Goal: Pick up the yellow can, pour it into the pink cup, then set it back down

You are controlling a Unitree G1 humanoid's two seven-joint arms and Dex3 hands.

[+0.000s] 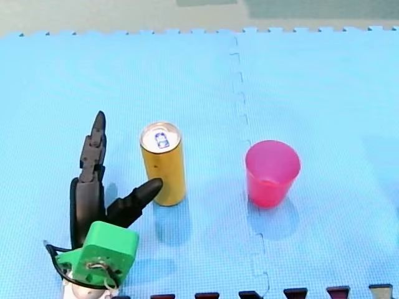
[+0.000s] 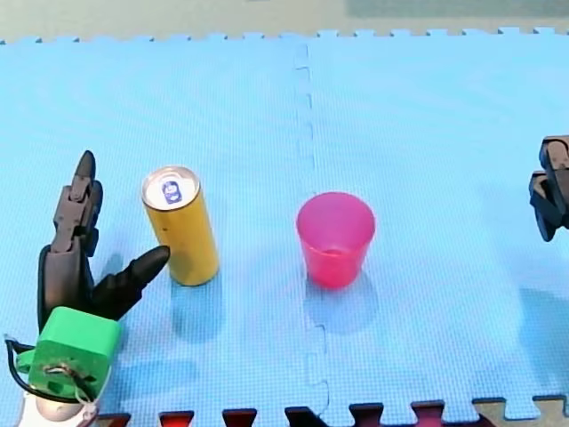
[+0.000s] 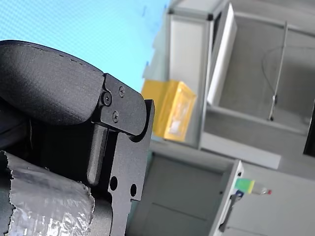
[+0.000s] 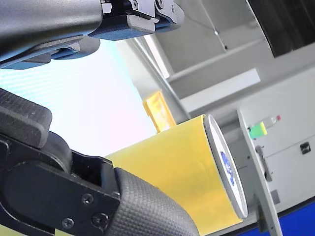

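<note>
Everything stands on the blue foam mat (image 1: 324, 81). Our left robot hand (image 1: 93, 199) is just left of the yellow can (image 1: 163, 165), not closed and holding nothing, with the thumb tip beside the can's body. The pink cup (image 1: 272, 173) stands well right of the can. The right robot hand (image 2: 553, 185) is farther right; whether it is open or closed we cannot tell. We think a thumb push before closing could tip the can.

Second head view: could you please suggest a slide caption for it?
Left hand beside the upright yellow can; pink cup to its right on blue mat; right hand at the right edge.
</note>
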